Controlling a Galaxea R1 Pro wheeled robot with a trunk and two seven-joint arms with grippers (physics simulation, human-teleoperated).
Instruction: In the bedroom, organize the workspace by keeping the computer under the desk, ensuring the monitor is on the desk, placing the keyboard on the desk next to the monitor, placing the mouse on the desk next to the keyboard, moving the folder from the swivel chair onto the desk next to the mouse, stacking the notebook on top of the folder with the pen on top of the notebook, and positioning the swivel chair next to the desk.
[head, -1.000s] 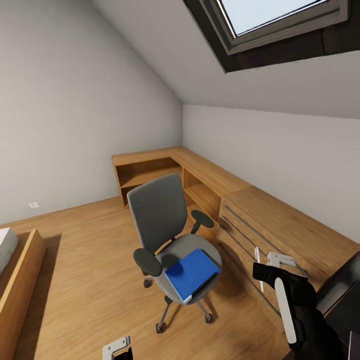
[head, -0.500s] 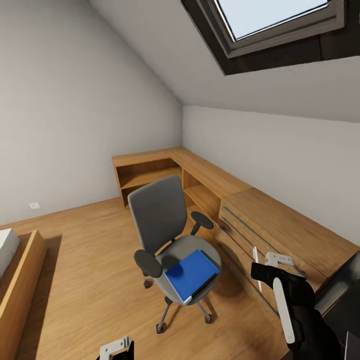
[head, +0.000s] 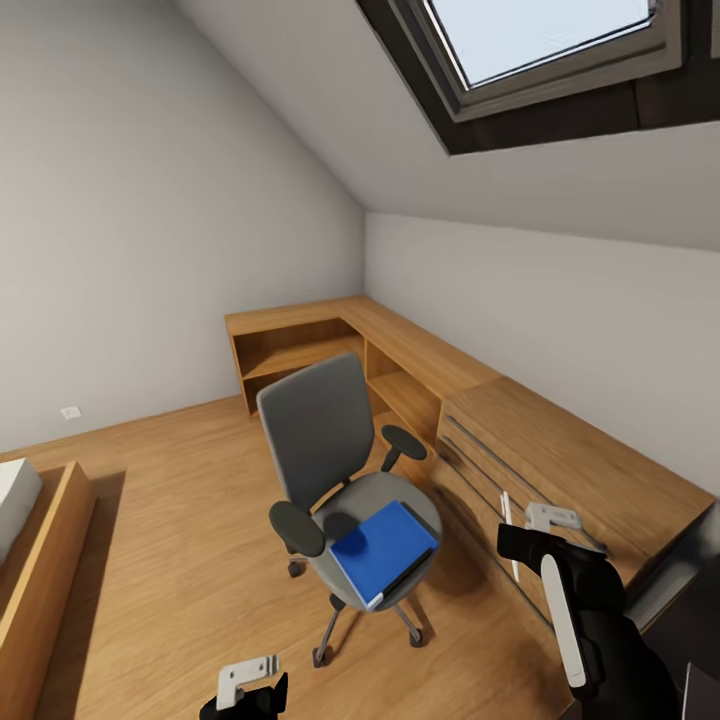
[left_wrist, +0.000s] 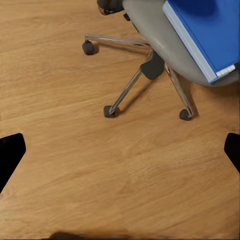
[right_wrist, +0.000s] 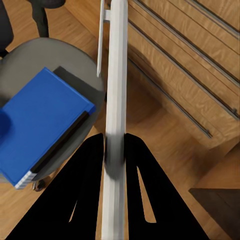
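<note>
Folder (head: 384, 548) lay flat on the swivel chair (head: 330, 470), probably light, stiff; grip its overhanging edge. Right hand (right_wrist: 114, 150) pinched a white pen (right_wrist: 115, 95); left hand (left_wrist: 120, 150) spread.

Blue folder (head: 383, 550) on swivel chair (head: 340, 470)

One swivel chair (head: 340, 470) with two armrests, and one blue folder (head: 384, 549) on its seat. One L-shaped wooden shelf unit with drawers along the walls. One skylight (head: 540, 50). One wall socket (head: 69, 411). One wooden bed frame (head: 40, 570) (partly in view). Two grippers: the left gripper (head: 248, 690) and the right gripper (head: 545, 525), the latter clamped on one thin white pen (right_wrist: 116, 100)
</note>
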